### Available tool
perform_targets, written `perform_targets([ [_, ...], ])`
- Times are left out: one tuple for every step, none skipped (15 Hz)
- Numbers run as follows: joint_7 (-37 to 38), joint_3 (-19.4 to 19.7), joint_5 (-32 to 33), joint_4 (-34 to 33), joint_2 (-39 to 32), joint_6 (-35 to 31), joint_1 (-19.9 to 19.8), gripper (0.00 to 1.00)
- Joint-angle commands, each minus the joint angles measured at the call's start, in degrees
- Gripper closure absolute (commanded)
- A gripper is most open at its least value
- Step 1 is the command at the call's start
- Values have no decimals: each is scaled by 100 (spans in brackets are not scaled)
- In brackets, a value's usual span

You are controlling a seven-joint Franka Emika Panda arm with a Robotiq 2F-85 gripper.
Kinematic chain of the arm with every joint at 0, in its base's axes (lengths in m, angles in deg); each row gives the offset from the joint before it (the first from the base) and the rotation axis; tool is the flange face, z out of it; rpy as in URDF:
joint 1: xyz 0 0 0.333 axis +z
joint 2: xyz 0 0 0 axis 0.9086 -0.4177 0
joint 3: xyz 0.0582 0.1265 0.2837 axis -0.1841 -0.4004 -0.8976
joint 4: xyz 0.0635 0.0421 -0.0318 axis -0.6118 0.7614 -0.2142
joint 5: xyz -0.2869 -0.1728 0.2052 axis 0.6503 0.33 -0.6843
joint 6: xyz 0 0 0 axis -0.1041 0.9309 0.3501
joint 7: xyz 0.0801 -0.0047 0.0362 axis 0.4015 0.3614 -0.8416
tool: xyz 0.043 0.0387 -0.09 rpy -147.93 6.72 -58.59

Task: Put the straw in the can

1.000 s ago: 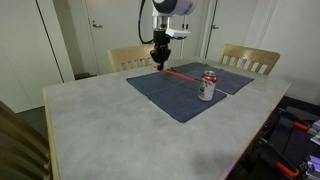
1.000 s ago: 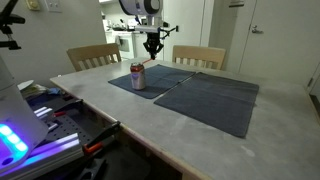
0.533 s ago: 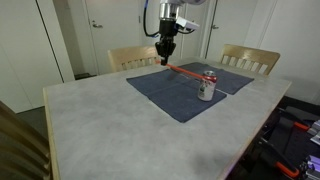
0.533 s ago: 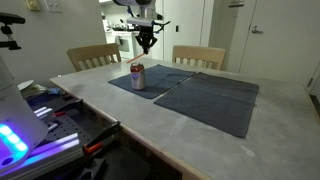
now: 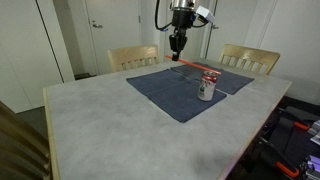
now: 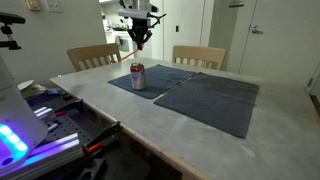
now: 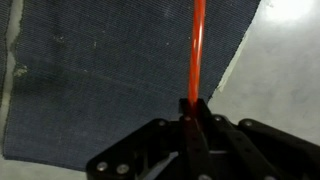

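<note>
In an exterior view the gripper (image 5: 178, 44) hangs well above the table (image 5: 95, 125), behind the can (image 5: 207, 86) and off toward the far chair (image 5: 133, 57). Its jaws are clamped on one end of the straw (image 5: 197, 66), which slants as a thin red line from the fingers toward the can, its free end just behind and above the can's top, apart from it as far as can be told. The can stands upright on the dark mat (image 5: 165, 98). In the exterior view from across the table, the gripper (image 6: 139, 38) sits high above and behind the can (image 6: 137, 76), which rests on the near corner of one mat (image 6: 160, 80) with a second mat (image 6: 215, 102) on the side away from the bench. The straw shows here as a thin red-orange line slanting down and to the left from the gripper. In the wrist view the fingers of the gripper (image 7: 193, 108) pinch the straw (image 7: 196, 50) tight. It runs straight away from them over the mat (image 7: 100, 70) beside a strip of bare table (image 7: 285, 60); the can is out of this view. The step in hand looks like the carry: straw picked up, not yet in the can. The next move calls for tipping the straw nearer upright, bringing its free end over the can's opening, and lowering it in. The hole is small, so alignment matters, and a sideways nudge could topple the can.
</note>
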Motion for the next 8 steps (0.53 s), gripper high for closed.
perform_targets([
  [-104, 39, -156, 71, 189, 149, -4, 98],
  [-107, 45, -175, 112, 283, 208, -15, 98],
  [-67, 58, -166, 135, 346, 232, -9, 98],
  [-22, 81, -163, 156, 416, 265, -8, 98],
  [28, 106, -148, 156, 476, 310, -2, 98],
  [89, 138, -135, 159, 525, 342, 2, 98],
  [177, 174, -119, 162, 585, 397, 8, 98],
  [240, 211, -121, 170, 637, 467, 3, 98],
])
